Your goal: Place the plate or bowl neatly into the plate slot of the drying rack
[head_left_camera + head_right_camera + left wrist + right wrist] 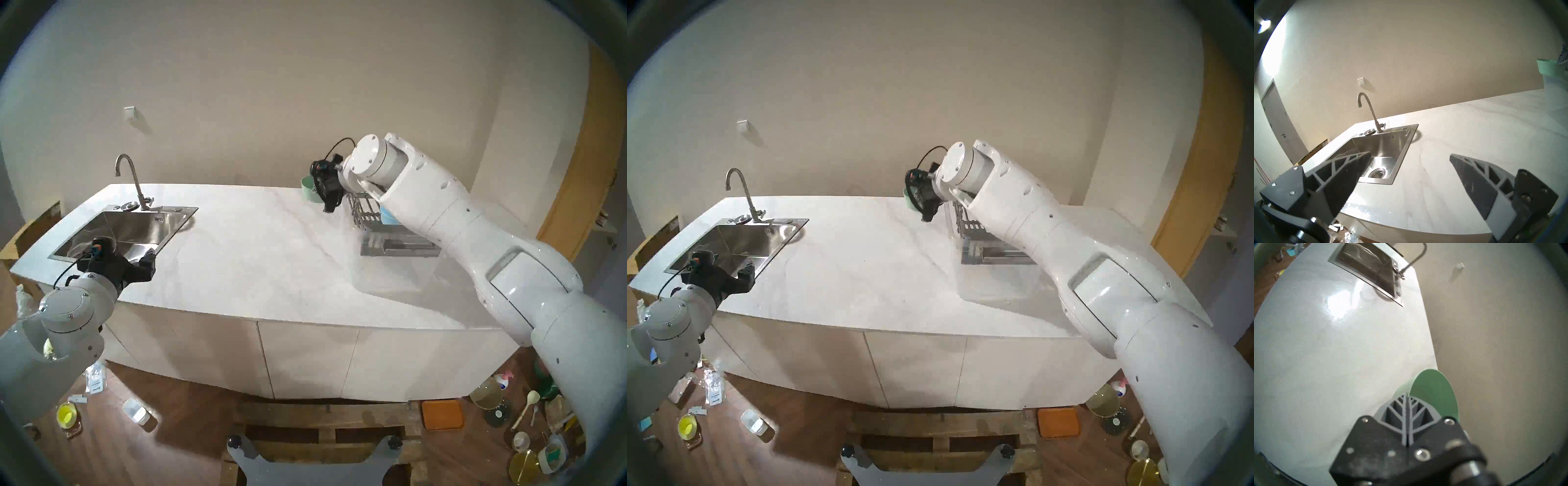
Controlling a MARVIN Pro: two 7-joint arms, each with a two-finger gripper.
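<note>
My right gripper is shut on the rim of a pale green bowl and holds it in the air above the counter's back edge, just left of the drying rack. In the right wrist view the closed fingertips pinch the bowl's wall. The grey rack stands inside a clear plastic tub, and a blue bowl sits in it. My right forearm hides most of the plate slot. My left gripper is open and empty above the counter's front edge by the sink.
A steel sink with a tap is set in the left of the white counter. The wall runs close behind the counter. Bottles, plates and an orange tray lie on the floor below.
</note>
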